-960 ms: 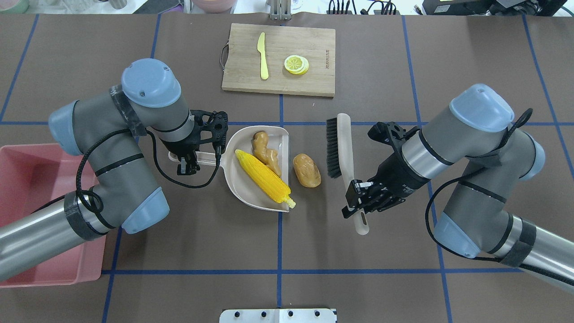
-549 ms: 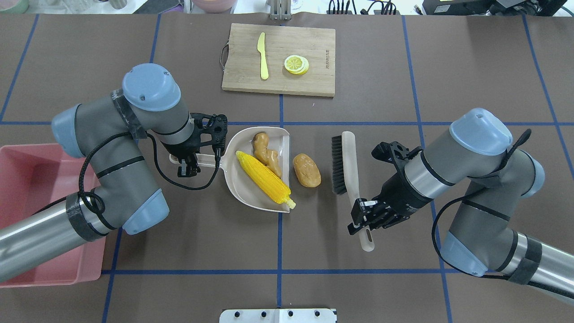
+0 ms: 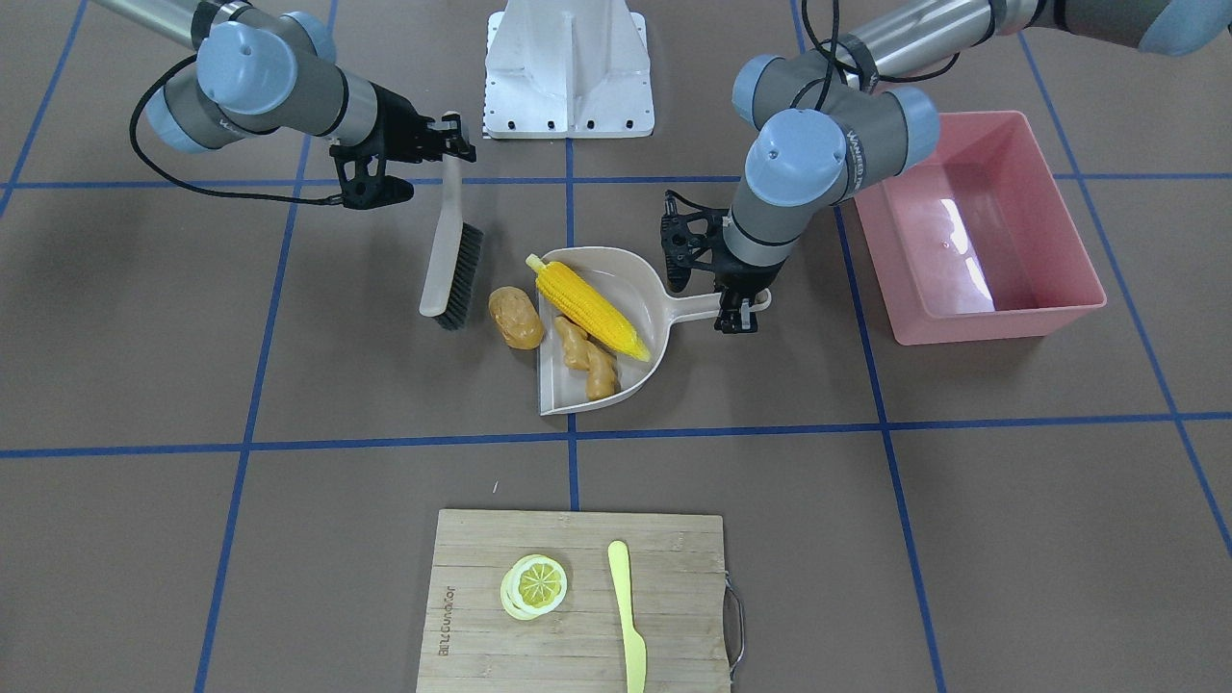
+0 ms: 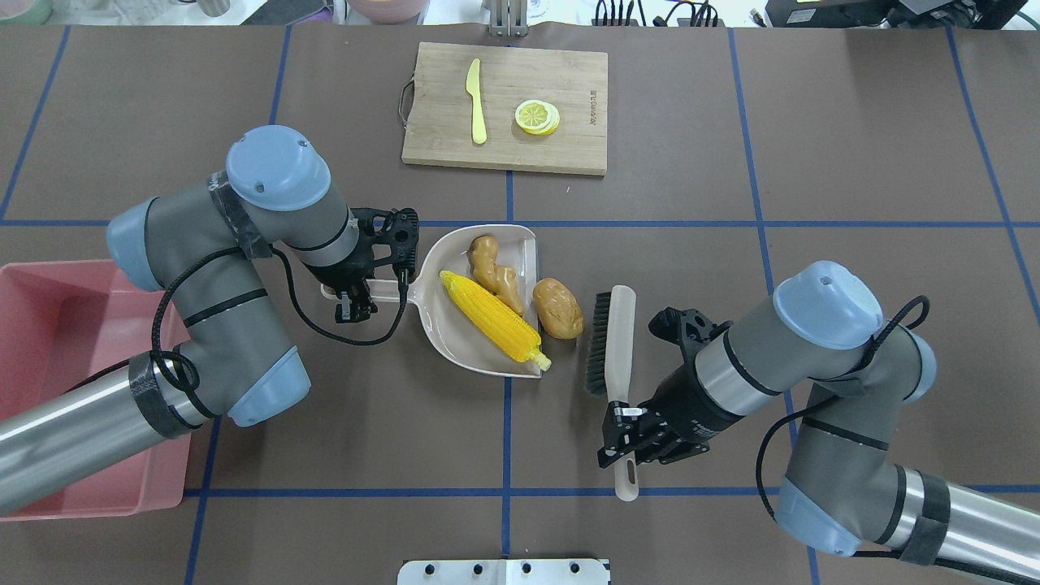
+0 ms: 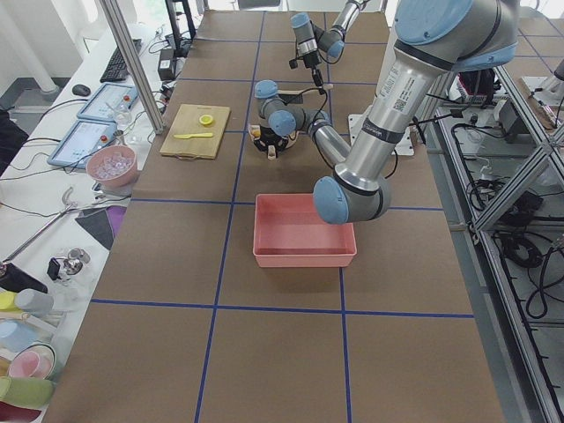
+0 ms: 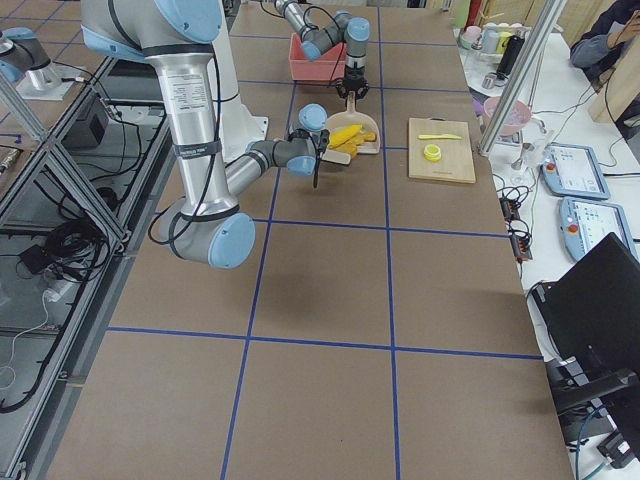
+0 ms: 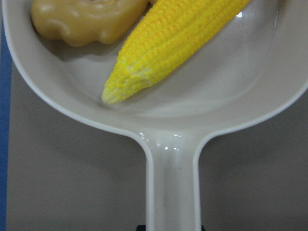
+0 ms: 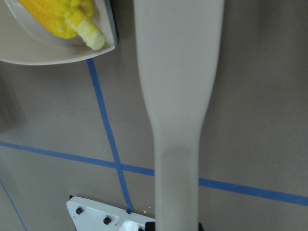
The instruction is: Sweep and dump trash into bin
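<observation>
The beige dustpan lies mid-table and holds the yellow corn cob and the tan ginger root. My left gripper is shut on the dustpan's handle. Just outside the pan's open edge, the brown potato rests on the table against the rim. My right gripper is shut on the handle of a brush. Its black bristles face the potato with a small gap between. At the table's left edge stands the pink bin, with nothing in the part that shows.
A wooden cutting board at the far middle carries a pale yellow knife and a lemon slice. A metal mount plate sits at the near edge. Blue tape lines cross the brown table.
The right arm has pulled the brush nearer the robot and leftward, close to the potato. The left gripper has slid the dustpan right, so its rim now meets the potato.
</observation>
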